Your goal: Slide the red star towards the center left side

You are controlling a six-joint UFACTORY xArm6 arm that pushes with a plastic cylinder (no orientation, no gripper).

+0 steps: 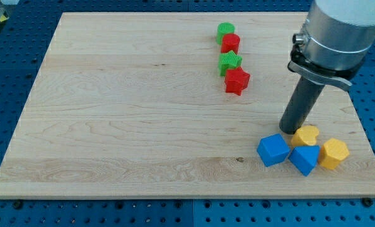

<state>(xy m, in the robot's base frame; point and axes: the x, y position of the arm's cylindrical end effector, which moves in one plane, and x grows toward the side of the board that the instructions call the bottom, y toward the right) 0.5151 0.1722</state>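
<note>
The red star (237, 81) lies on the wooden board (124, 113) at the view's upper right of centre. It is the lowest of a column of blocks: a green round block (225, 31) at the top, a red hexagon-like block (230, 43), then a green star (229, 62) touching the red star. My tip (292, 130) is down on the board to the lower right of the red star, well apart from it. It stands just above a yellow heart-like block (307, 135).
A cluster lies at the view's lower right by my tip: a blue cube (273, 150), a blue triangle-like block (305, 159) and a yellow hexagon (334, 153). The arm's grey body (338, 31) rises at the upper right. A blue pegboard (4, 94) surrounds the board.
</note>
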